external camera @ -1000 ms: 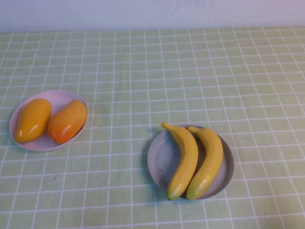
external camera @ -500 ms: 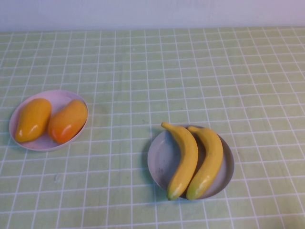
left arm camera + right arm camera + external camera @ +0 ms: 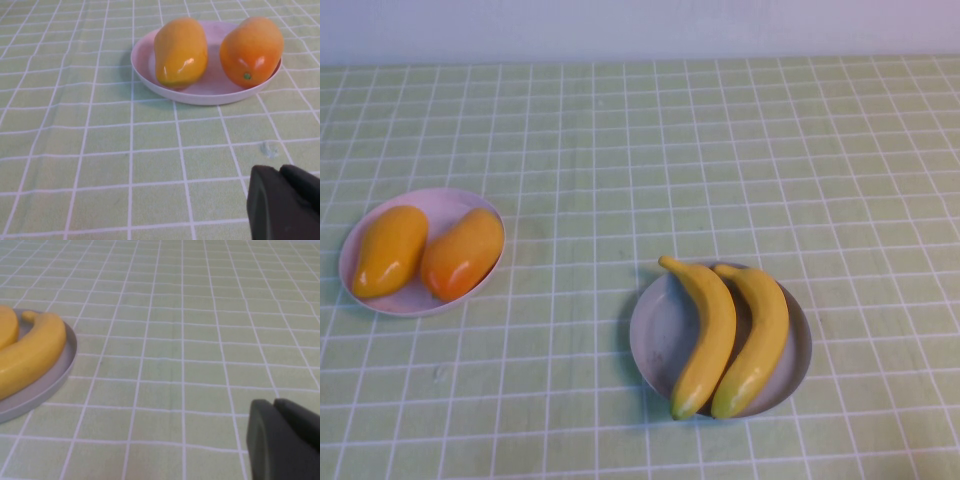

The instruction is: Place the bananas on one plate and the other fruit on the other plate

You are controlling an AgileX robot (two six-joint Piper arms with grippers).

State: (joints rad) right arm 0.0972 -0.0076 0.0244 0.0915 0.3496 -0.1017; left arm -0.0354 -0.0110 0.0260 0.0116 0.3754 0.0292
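Note:
Two long yellow bananas (image 3: 705, 335) (image 3: 757, 338) lie side by side on the grey-blue plate (image 3: 655, 340) at the front, right of centre; parts of both bananas and the plate's rim (image 3: 60, 375) also show in the right wrist view. Two orange-yellow mangoes (image 3: 388, 250) (image 3: 462, 252) rest on the pale pink plate (image 3: 445, 205) at the left, seen again as mangoes (image 3: 180, 50) (image 3: 251, 50) on that plate (image 3: 210, 95). My left gripper (image 3: 280, 172) is shut and empty, short of the pink plate. My right gripper (image 3: 275, 407) is shut and empty, off to the side of the grey plate. Neither arm appears in the high view.
A light green cloth with a white grid (image 3: 720, 150) covers the whole table. A pale wall (image 3: 640, 25) runs along the far edge.

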